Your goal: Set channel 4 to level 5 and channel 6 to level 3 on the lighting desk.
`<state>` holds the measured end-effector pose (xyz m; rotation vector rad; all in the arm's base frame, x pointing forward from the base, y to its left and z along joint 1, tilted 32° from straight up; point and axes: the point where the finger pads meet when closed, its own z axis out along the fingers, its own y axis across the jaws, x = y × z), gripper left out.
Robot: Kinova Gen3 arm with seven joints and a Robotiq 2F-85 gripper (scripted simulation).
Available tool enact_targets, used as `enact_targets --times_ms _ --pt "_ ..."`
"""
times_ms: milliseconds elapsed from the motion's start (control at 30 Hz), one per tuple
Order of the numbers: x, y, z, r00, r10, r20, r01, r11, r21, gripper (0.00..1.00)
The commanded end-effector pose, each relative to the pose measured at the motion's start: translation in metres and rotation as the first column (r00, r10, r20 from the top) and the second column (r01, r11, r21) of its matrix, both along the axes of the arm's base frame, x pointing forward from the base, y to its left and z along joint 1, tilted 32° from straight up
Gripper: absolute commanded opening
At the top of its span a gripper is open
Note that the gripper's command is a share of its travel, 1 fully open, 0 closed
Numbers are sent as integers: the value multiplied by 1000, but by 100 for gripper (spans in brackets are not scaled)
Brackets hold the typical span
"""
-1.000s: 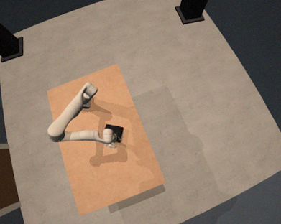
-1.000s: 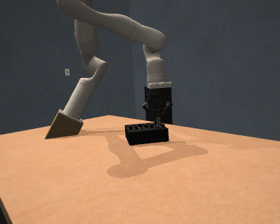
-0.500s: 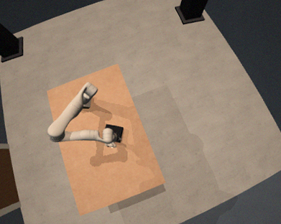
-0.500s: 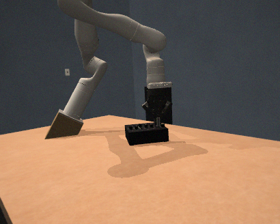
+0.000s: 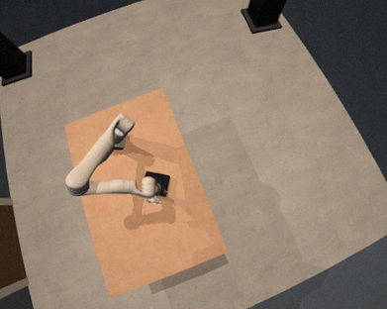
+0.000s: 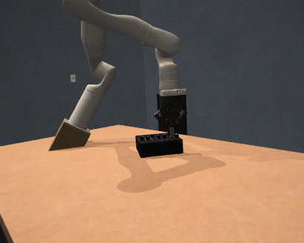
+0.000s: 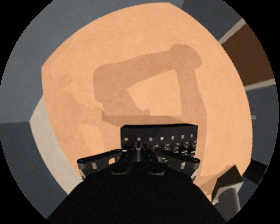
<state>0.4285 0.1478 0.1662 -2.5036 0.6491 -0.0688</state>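
Observation:
The lighting desk [image 6: 159,146] [image 5: 159,181] [image 7: 159,136] is a small black box standing on the orange table. A row of fader caps [image 6: 157,137] runs along its top. My gripper [image 6: 171,132] [image 7: 138,145] is shut, with its fingertips pressed together and pointing straight down at the right part of the desk's top, down among the fader caps. I cannot tell which fader it touches. In the overhead view the wrist hides the desk's near side. The scales and cap lines are too small to read.
The arm's base [image 6: 68,136] [image 5: 121,138] stands on the table [image 6: 111,200] [image 5: 151,248] behind and to the left of the desk. Two dark posts [image 5: 263,11] [image 5: 9,60] stand on the floor far from the table.

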Motion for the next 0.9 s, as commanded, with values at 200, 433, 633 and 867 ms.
enact_targets --times_ms 200,433,633,867 --pt "2 -1 0 1000 0 0 0 1000 0 0" --pt "4 -3 0 1000 0 0 0 1000 0 0" --pt "5 -3 0 1000 0 0 0 1000 0 0" --pt "4 -6 5 1000 0 0 0 1000 0 0"
